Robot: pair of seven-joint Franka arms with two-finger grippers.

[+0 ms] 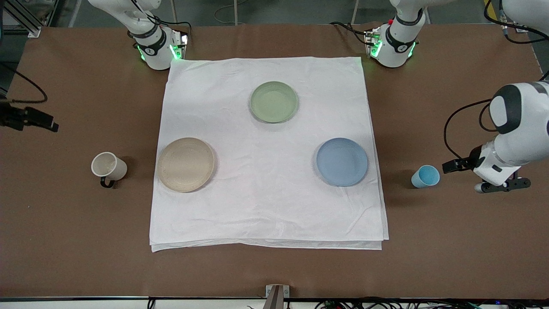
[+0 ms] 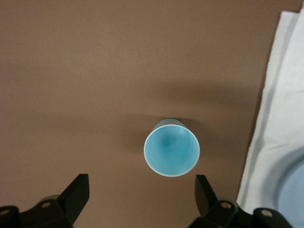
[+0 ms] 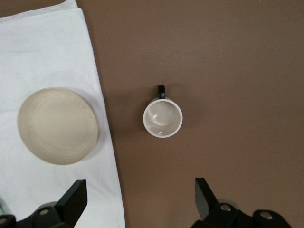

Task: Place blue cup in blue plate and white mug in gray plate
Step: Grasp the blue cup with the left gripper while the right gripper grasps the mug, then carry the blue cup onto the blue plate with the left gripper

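Observation:
The blue cup (image 1: 426, 176) stands upright on the bare brown table, beside the blue plate (image 1: 342, 162), toward the left arm's end. My left gripper (image 1: 502, 186) is open and empty over the bare table close beside the cup. In the left wrist view the cup (image 2: 171, 147) lies just ahead of the open gripper (image 2: 141, 190). The white mug (image 1: 108, 167) stands upright on the table beside the gray plate (image 1: 185, 164), toward the right arm's end. My right gripper (image 3: 141, 194) is open and empty, high over the cloth edge; the mug (image 3: 163, 118) and gray plate (image 3: 57, 126) show below it.
A white cloth (image 1: 266, 206) covers the table's middle and bears all three plates. A sage-green plate (image 1: 274, 101) lies on it nearest the robot bases. The blue plate's rim (image 2: 294, 199) shows in the left wrist view. My right gripper (image 1: 25, 118) juts in at the right arm's end.

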